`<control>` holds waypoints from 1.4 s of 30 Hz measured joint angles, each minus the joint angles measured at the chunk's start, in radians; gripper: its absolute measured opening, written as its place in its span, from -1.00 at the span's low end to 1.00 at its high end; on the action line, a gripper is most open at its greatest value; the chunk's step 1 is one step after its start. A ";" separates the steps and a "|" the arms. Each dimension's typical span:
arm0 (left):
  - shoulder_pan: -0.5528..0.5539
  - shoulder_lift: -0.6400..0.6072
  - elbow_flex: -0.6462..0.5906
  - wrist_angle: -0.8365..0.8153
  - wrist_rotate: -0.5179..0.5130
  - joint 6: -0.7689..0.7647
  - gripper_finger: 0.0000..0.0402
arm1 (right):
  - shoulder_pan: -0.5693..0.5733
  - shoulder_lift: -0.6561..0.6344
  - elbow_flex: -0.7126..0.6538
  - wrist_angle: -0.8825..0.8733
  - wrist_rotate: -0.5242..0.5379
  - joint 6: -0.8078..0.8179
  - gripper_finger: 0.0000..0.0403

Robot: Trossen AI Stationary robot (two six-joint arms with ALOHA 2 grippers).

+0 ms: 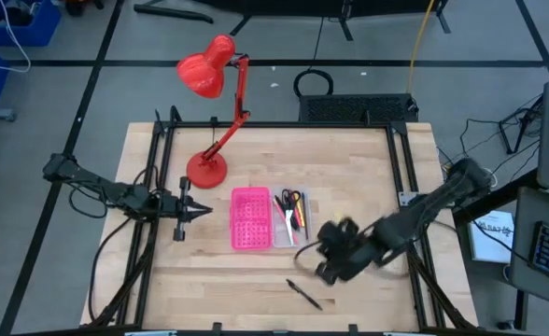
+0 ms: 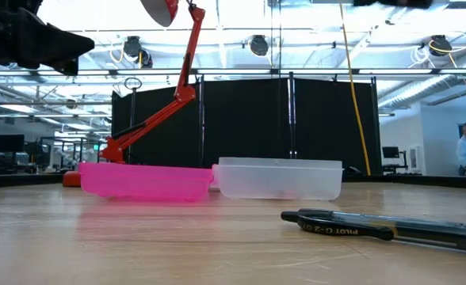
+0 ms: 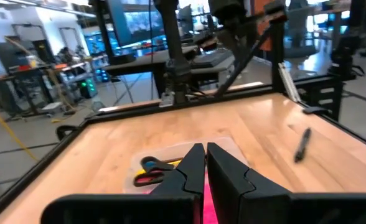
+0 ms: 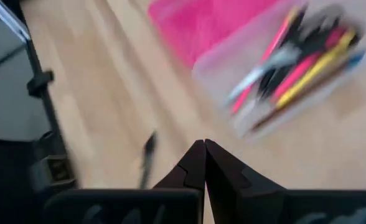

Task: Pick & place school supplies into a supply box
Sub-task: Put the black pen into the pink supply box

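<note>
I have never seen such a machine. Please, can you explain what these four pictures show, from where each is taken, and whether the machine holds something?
It is a robot with two dark arms at a wooden table. One picture looks down from above, one looks level across the tabletop, and two come from cameras on the wrists. The left gripper waits beside the supply box; the right gripper hovers near it. Both are shut and hold nothing. Pens and scissors lie in the box's clear half; one black pen lies outside. A red lamp stands behind.

The slim black plastic pen (image 2: pixel 391 228) lying on the wooden surface (image 2: pixel 138 245) bore pale lettering reading "PILOT G-2 07"; nothing else was legible.
</note>
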 joint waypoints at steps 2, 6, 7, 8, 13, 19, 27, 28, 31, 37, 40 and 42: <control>0.000 0.005 0.000 0.000 0.008 0.001 -0.87 | 0.021 0.110 0.116 -0.125 -0.058 0.105 -1.00; 0.000 0.005 0.000 -0.001 0.007 -0.004 -0.87 | 0.049 0.303 0.280 -0.206 -0.177 0.217 -1.00; 0.000 0.005 0.000 -0.001 0.007 -0.008 -0.87 | 0.056 0.337 0.310 -0.201 -0.192 0.230 -1.00; 0.000 0.005 0.000 -0.001 0.007 -0.012 -0.87 | 0.063 0.370 0.336 -0.187 -0.199 0.237 -1.00; 0.000 0.005 0.000 0.000 0.007 -0.012 -0.87 | 0.092 0.480 0.379 -0.148 -0.216 0.277 -0.85; 0.000 0.005 0.000 0.001 0.007 0.036 -0.87 | 0.106 0.540 0.382 -0.067 -0.300 0.284 -0.31; 0.000 0.005 0.000 0.001 0.007 0.058 -0.87 | 0.109 0.619 0.382 -0.028 -0.295 0.239 0.21; 0.000 0.005 0.000 0.001 0.007 0.058 -0.87 | 0.109 0.631 0.382 -0.032 -0.295 0.236 0.20; 0.000 0.005 0.000 0.001 0.007 0.054 -0.87 | 0.109 0.660 0.382 -0.051 -0.295 0.226 0.14; 0.000 0.005 0.000 0.001 0.007 0.033 -0.87 | 0.102 0.719 0.387 -0.098 -0.293 0.210 -0.06; 0.000 0.005 0.000 0.001 0.007 0.028 -0.87 | 0.097 0.746 0.387 -0.149 -0.294 0.215 -0.17; 0.000 0.005 0.000 0.001 0.007 0.023 -0.87 | 0.092 0.751 0.372 -0.158 -0.296 0.225 -0.25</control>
